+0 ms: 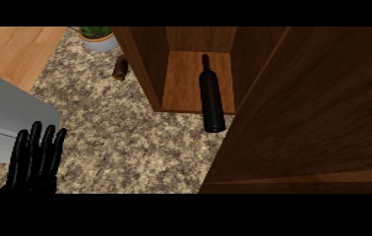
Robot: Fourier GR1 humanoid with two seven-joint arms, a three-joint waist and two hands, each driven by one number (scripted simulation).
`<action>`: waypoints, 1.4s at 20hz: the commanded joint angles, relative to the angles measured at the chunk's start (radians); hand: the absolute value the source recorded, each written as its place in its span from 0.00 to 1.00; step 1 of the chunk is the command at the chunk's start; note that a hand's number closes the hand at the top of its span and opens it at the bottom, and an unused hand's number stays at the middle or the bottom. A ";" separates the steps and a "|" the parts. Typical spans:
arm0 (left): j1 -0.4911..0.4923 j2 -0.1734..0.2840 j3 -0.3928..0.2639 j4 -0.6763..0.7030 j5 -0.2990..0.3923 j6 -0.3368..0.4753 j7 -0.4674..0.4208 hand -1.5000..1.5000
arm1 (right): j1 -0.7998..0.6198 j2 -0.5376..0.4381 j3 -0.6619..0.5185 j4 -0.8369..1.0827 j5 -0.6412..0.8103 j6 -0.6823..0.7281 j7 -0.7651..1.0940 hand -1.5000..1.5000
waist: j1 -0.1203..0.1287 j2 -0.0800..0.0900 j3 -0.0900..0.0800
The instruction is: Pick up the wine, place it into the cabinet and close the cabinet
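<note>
Landmark = the cabinet, a brown wooden box standing open on the counter.

Nearest to the viewer, low at the view's left edge & well apart from the cabinet: the left hand. Black, fingers straight, pointing up, held side by side w/ slim gaps between them. Holds nothing, touches nothing that can be seen; resting. Right hand: not in view.

Next, the cabinet door: big dark wood panel swung wide, filling the view's right side from the cabinet's right wall down to the lower edge. Door is open, not shut.

Between hand & cabinet: speckled beige-grey counter top. A pale grey block sits at the view's left edge just above the hand, well left of the cabinet; what it is, can't tell.

Then the wine bottle: dark, lying on its side on the cabinet's floor board, near the cabinet's right wall. Neck points to the cabinet's back, base points out toward the viewer. Base end sticks out past the front edge of the floor board, over the counter; rest of the bottle is inside.

Farther: a small brown object on the counter just left of the cabinet's left wall; too dim to name.

Farthest: a potted plant, green leaves in a pale pot, left of the cabinet's back corner. Beyond it, light wood flooring at the upper left.
</note>
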 commanded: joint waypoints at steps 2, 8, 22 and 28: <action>0.049 0.061 0.102 -0.012 0.078 -0.084 -0.003 0.00 | -0.167 0.100 0.224 0.022 0.023 -0.150 0.087 1.00 | 0.008 0.001 0.000; 0.104 0.118 0.205 -0.005 0.154 -0.200 -0.019 0.00 | -0.458 0.102 0.219 0.208 0.041 -0.390 0.065 1.00 | 0.013 0.008 0.001; 0.133 0.182 0.347 -0.019 0.272 -0.358 0.005 0.00 | -1.147 0.104 -0.019 0.792 -0.309 -0.622 -0.023 1.00 | 0.050 0.018 0.004; 0.109 0.206 0.412 0.018 0.311 -0.390 0.031 0.00 | -1.352 0.104 -0.141 1.087 -0.526 -0.502 -0.113 1.00 | 0.055 0.026 0.005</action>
